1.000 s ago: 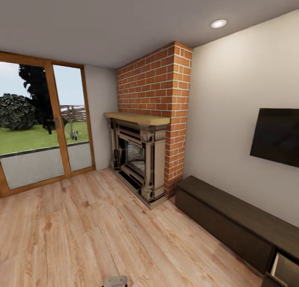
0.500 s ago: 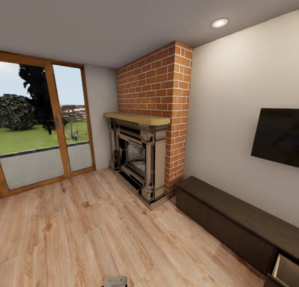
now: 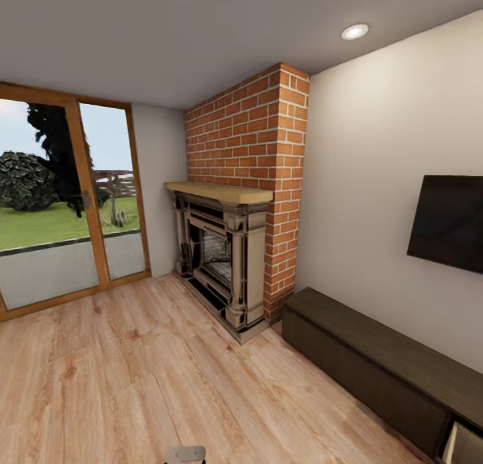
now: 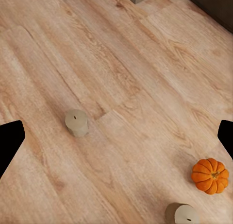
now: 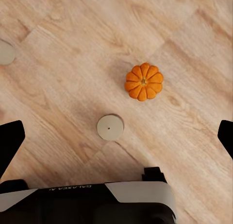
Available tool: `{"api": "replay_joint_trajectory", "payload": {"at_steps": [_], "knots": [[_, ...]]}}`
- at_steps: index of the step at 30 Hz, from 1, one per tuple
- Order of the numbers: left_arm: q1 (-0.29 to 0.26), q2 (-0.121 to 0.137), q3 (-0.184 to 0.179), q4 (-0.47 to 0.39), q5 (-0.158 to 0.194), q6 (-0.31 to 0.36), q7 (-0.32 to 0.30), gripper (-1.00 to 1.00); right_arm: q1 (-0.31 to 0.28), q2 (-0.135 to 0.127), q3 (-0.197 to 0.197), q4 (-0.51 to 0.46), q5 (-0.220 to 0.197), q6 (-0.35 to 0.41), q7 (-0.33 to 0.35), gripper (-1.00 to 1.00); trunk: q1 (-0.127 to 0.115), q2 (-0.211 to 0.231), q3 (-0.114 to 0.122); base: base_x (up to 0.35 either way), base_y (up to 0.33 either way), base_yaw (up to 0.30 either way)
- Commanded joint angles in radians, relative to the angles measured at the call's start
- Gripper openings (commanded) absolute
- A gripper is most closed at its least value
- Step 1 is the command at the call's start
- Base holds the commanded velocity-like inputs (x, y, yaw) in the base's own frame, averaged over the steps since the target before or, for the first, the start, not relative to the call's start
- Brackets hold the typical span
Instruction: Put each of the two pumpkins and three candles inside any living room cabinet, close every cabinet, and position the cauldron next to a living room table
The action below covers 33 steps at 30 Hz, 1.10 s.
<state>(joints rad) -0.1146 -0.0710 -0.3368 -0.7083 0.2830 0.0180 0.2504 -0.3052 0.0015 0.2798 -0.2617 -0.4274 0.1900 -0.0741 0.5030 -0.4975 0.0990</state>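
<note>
Home living room: fireplace (image 3: 225, 259), wall television (image 3: 448, 221)

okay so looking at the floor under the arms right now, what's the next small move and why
Probably lower the right gripper toward the candle just beneath it. Its fingers are spread wide with nothing between them, the candle stands upright on the wood floor, and the pumpkin sits apart from it, leaving room. The cabinet already has a drawer open.

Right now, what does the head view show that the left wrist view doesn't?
Head view: the brick fireplace, glass doors, wall screen and more of the cabinet, a drawer open at its near end. Left wrist view: two candles and a pumpkin on the floor. Both: wood floor.
</note>
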Motion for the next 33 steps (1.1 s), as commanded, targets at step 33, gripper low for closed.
{"api": "replay_joint_trajectory", "payload": {"at_steps": [33], "knots": [[0.0, 0.002, -0.005, -0.009, 0.013, 0.003, 0.0, 1.0, 0.0, 0.005, 0.02, -0.002, -0.001, -0.005, -0.006, 1.0, 0.05, -0.091, -0.041, 0.024, -0.001, 0.0]]}}
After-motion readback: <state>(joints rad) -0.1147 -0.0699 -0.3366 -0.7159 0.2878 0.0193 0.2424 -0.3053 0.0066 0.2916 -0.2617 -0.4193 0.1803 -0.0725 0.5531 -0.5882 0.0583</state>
